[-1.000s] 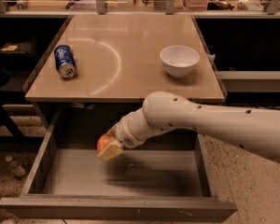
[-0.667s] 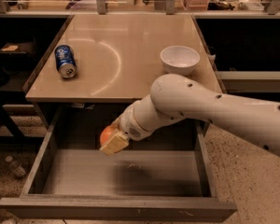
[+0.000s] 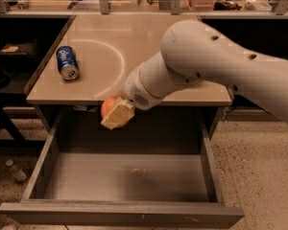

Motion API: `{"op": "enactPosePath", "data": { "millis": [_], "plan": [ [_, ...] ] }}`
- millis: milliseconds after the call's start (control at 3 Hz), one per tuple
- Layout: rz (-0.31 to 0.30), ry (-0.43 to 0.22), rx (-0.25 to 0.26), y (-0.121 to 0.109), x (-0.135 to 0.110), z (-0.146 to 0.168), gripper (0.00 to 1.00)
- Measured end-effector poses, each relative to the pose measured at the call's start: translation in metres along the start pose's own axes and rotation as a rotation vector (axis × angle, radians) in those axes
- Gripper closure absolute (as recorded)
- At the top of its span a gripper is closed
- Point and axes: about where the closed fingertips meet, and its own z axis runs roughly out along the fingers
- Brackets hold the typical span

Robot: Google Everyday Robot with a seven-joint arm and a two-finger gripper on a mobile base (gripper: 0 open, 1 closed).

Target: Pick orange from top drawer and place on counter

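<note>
The beige bench point(image 3: 96, 32) bears a blue can point(image 3: 67, 63) lying on its side at left; the tool point(image 3: 114, 114) clasps the orange point(image 3: 107, 107) at its front edge.

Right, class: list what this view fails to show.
Camera view:
Orange: half covered by the gripper holding it above the drawer.
Counter: right part hidden behind the arm.
Can: label too blurred to read.
Arm: base cut off by right edge.
</note>
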Motion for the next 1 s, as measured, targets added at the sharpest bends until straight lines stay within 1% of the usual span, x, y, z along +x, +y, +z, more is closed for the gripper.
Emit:
{"op": "enactPosePath", "data": {
  "millis": [333, 667, 1000],
  "plan": [
    [-0.031, -0.013, 0.033, -0.029, -0.03, -0.02, 1.0],
    [-0.042, -0.016, 0.043, -0.062, -0.049, -0.02, 1.0],
    [-0.058, -0.008, 0.042, -0.094, -0.062, -0.007, 1.0]
  ]
}}
